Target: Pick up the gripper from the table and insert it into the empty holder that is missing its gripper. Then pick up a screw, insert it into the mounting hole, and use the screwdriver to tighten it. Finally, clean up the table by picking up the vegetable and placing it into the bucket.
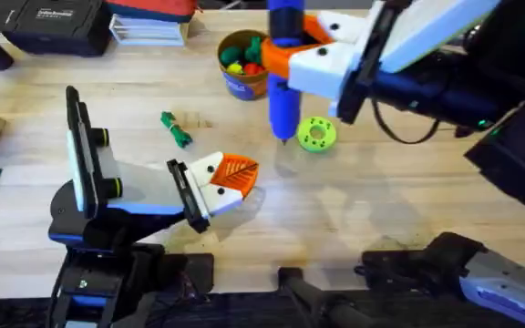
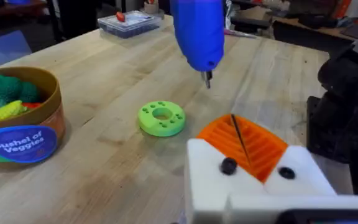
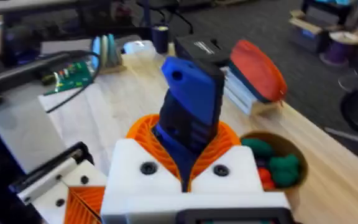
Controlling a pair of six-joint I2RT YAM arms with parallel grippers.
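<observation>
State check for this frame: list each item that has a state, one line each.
right gripper: shut on the screwdriver, raised above the table.
screwdriver: upright, bit pointing down, off the table.
left gripper: held well above the table, nothing seen between its fingers.
vegetable: lying loose on the table, not yet in the bucket.
bucket: upright, holding toy vegetables.
green disc: flat on the table.

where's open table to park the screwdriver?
Bare wood right of the green disc, running to the right arm's base, and along the front edge right of the left gripper. Crowded: bucket, disc and screwdriver cluster mid-back; the vegetable lies left of them; boxes line the back-left.
</observation>
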